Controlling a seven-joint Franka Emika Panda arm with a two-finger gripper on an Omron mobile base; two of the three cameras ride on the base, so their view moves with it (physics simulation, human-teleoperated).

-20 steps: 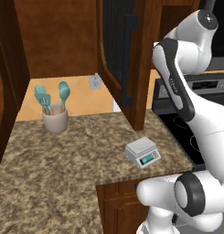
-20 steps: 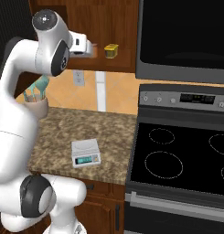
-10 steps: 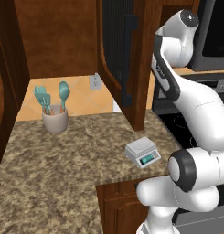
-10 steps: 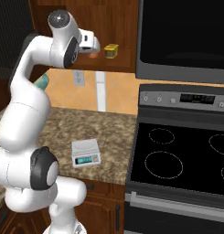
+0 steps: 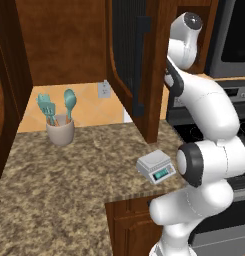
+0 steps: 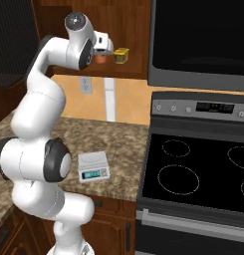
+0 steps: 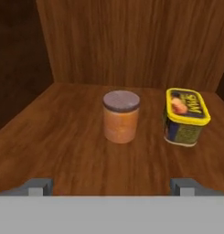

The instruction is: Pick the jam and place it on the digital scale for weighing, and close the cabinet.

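The jam (image 7: 121, 116), a small jar with orange-brown contents and a brownish lid, stands upright on the wooden shelf inside the cabinet (image 6: 131, 25). My gripper (image 7: 112, 187) is open just in front of the jar, its fingertips (image 7: 40, 186) wide apart and touching nothing. In the right base view the gripper (image 6: 109, 50) is raised at the shelf's opening. The cabinet door (image 5: 129, 55), with ribbed dark glass and a black bar handle (image 5: 140, 65), hangs open. The digital scale (image 5: 155, 166) (image 6: 92, 166) sits bare near the counter's front edge.
A yellow tin (image 7: 185, 116) (image 6: 121, 56) stands on the shelf right of the jar. A beige cup of teal utensils (image 5: 60, 131) sits at the back of the granite counter (image 5: 69, 185). The stove (image 6: 203, 169) and a microwave (image 6: 200, 42) are to the right.
The arm has reached a little further toward the cabinet shelf, bringing the hand close to the jar. The jaws stayed open. Scale and cup have not moved.
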